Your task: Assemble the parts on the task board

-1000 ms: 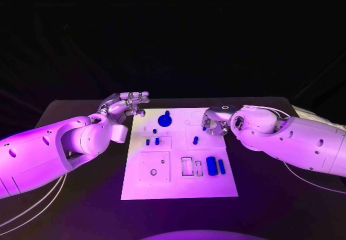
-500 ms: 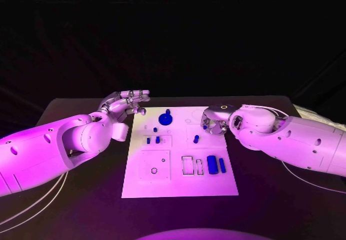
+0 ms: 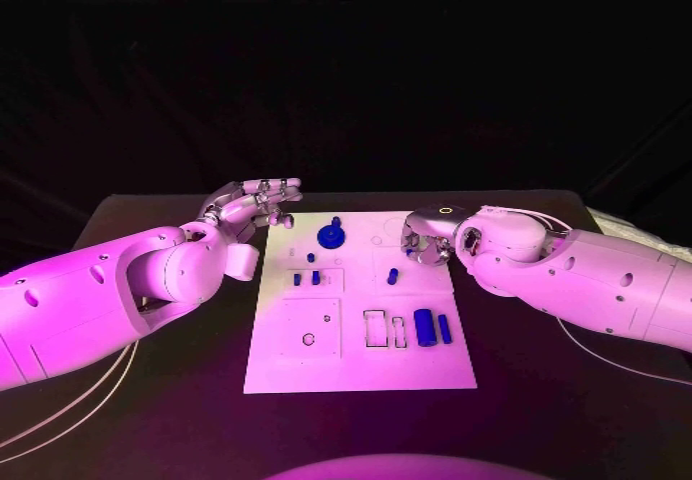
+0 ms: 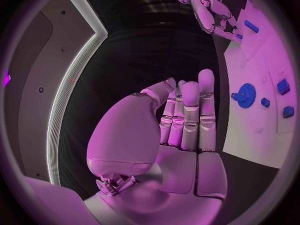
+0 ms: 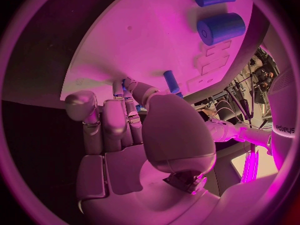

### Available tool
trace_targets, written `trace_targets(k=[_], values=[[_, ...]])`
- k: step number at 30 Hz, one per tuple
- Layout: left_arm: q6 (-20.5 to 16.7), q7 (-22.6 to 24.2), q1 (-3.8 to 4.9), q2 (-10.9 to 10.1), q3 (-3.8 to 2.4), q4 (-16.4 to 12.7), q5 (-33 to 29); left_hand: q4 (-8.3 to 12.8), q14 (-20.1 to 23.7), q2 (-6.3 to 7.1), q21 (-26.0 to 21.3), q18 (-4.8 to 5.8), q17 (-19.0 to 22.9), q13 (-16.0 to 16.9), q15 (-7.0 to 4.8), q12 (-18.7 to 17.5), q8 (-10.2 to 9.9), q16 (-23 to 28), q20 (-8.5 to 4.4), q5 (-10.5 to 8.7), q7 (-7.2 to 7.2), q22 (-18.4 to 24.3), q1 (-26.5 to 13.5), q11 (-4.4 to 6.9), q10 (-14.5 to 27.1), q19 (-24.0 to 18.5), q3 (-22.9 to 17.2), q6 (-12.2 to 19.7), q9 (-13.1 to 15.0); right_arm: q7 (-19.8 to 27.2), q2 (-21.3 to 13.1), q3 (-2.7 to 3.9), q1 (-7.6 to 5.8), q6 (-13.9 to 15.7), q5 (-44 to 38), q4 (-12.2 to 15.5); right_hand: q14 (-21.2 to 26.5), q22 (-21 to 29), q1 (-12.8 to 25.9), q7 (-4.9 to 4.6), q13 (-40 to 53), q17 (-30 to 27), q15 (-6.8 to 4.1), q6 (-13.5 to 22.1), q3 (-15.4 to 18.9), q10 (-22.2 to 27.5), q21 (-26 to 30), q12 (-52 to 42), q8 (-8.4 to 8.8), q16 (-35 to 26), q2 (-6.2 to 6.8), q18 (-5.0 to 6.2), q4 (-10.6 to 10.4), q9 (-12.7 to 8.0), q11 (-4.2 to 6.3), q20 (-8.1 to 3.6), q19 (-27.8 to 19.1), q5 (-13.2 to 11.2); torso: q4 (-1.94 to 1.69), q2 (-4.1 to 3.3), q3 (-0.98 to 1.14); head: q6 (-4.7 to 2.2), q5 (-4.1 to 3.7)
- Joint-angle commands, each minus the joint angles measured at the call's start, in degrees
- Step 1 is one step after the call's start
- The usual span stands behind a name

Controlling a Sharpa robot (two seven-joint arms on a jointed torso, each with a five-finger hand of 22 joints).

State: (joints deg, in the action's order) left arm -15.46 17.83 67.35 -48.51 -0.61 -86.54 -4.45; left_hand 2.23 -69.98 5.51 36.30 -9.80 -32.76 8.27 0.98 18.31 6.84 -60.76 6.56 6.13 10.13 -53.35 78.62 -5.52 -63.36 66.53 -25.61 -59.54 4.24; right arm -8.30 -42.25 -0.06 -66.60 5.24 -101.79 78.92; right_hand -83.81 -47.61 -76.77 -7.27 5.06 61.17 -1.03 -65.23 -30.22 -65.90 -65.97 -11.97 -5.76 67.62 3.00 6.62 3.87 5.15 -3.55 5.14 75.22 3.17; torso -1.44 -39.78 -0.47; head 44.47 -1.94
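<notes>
Your white task board (image 3: 361, 350) lies mid-counter (image 3: 548, 400), dotted with small blue parts (image 3: 424, 328). At its 1 o'clock, your right robot hand (image 3: 427, 246) pinches a blue piece; at 11 o'clock, your left robot hand (image 3: 257, 207) hovers, fingers apart, holding nothing.

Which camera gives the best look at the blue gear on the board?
The left wrist view: the gear shows its teeth and hub, unobstructed. The head view shows the gear smaller, near the board's far edge. I can't find it in the right wrist view.
</notes>
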Motion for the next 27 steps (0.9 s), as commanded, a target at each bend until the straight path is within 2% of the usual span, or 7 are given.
trace_targets(k=[1, 5, 10, 15, 20, 27], values=[[1.6, -0.4, -0.03, 0.2, -0.02, 0.1, -0.2, 0.1, 0.5, -0.15, -0.4, -0.66, 0.2, 0.1, -0.15, 0.2, 0.3, 0.4, 0.06, 0.04, 0.03, 0.1, -0.4, -0.06, 0.6, 0.0, 0.4, 0.5, -0.1, -0.3, 0.3, -0.4, 0.71, -0.7, -0.1, -0.3, -1.7, -0.1, -0.1, 0.11, -0.1, 0.1, -0.05, -0.5, -0.3, -0.5, -0.2, 0.2, -0.24, 0.3, -0.82, 0.89, -0.1, 0.1, 0.02, -0.14, 0.4, -0.3, 0.02, 0.08, 0.0, 0.02, 0.05], [1.8, -0.7, -0.04, 0.2, -0.02, 0.2, -0.2, 0.1, 0.6, -0.17, -0.5, -0.65, 0.5, 0.1, -0.13, 0.3, 0.3, 0.6, 0.07, 0.04, 0.05, 0.1, -0.4, -0.08, 0.7, -0.1, 0.5, 0.5, -0.1, 0.1, 0.1, -0.4, 0.77, 1.3, 0.1, 0.1, -1.7, -0.1, 0.0, 0.14, -0.1, 0.1, -0.08, -0.6, -0.3, -0.8, -0.3, 0.2, -0.3, 0.3, -0.86, 0.88, -0.1, 0.1, 0.05, -0.16, 0.4, -0.3, 0.06, 0.03, 0.0, 0.0, 0.02], [1.9, -1.3, -0.04, 0.3, -0.01, 0.5, -0.2, 0.2, 1.0, -0.26, -0.7, -0.66, 1.3, 0.2, -0.09, 0.5, 0.4, 1.1, 0.1, 0.05, 0.09, 0.3, -0.3, -0.12, 0.9, -0.1, 0.6, 0.7, -0.1, 1.5, -0.9, -0.37, 0.83, 5.6, 2.6, 1.9, -1.7, -0.1, -0.1, 0.11, -0.2, -0.2, -0.1, -0.6, -0.4, -0.8, -0.3, 0.4, -0.29, 0.1, -0.8, 0.89, 0.1, 0.2, 0.02, -0.19, 0.4, -0.3, 0.04, 0.08, 0.05, -0.13, 0.03], [2.0, -1.5, -0.04, 0.2, 0.01, 0.7, -0.2, 0.3, 1.3, -0.41, -0.9, -0.66, 1.8, 0.2, -0.09, 0.7, 0.5, 1.4, 0.13, 0.06, 0.06, 0.4, -0.2, -0.11, 1.0, -0.1, 0.6, 0.7, 0.0, 2.2, -2.2, -0.17, 0.71, 9.8, 7.2, 3.5, -1.6, 0.0, -0.2, -0.21, -0.5, -0.5, -0.02, -0.3, -0.6, -0.7, -0.2, 1.0, -0.07, -0.2, -0.68, 0.88, 0.4, 0.2, -0.19, -0.2, 0.4, -0.3, 0.07, 0.01, -0.06, -0.03, -0.25], [2.0, -1.6, -0.04, 0.2, 0.02, 0.8, -0.2, 0.3, 1.4, -0.47, -1.0, -0.67, 1.9, 0.3, -0.1, 0.9, 0.6, 1.4, 0.13, 0.06, 0.03, 0.5, -0.2, -0.09, 1.0, -0.2, 0.7, 0.6, 0.0, 2.0, -3.4, 0.08, 0.49, 11.8, 9.5, 5.2, -1.6, -0.1, -0.3, -0.27, -0.6, -0.4, -0.02, -0.3, -0.7, -0.7, -0.3, 1.0, -0.04, -0.1, -0.71, 0.86, 0.4, 0.2, -0.23, -0.2, 0.4, -0.3, 0.13, 0.04, 0.05, -0.06, -0.17], [2.1, -1.6, -0.04, 0.2, 0.05, 0.8, -0.2, 0.4, 1.6, -0.54, -1.1, -0.68, 2.4, 0.3, -0.11, 1.0, 0.8, 1.7, 0.12, 0.07, 0.01, 0.5, -0.1, -0.06, 1.1, -0.2, 0.7, 0.6, 0.0, 1.7, -4.3, 0.19, 0.39, 12.3, 11.2, 9.6, -1.6, -0.3, -0.2, -0.33, -0.6, -0.3, -0.03, -0.3, -0.7, -0.7, -0.4, 1.1, -0.04, 0.0, -0.68, 0.83, 0.4, 0.2, -0.26, -0.2, 0.5, -0.3, 0.13, 0.0, 0.02, 0.06, -0.23]])
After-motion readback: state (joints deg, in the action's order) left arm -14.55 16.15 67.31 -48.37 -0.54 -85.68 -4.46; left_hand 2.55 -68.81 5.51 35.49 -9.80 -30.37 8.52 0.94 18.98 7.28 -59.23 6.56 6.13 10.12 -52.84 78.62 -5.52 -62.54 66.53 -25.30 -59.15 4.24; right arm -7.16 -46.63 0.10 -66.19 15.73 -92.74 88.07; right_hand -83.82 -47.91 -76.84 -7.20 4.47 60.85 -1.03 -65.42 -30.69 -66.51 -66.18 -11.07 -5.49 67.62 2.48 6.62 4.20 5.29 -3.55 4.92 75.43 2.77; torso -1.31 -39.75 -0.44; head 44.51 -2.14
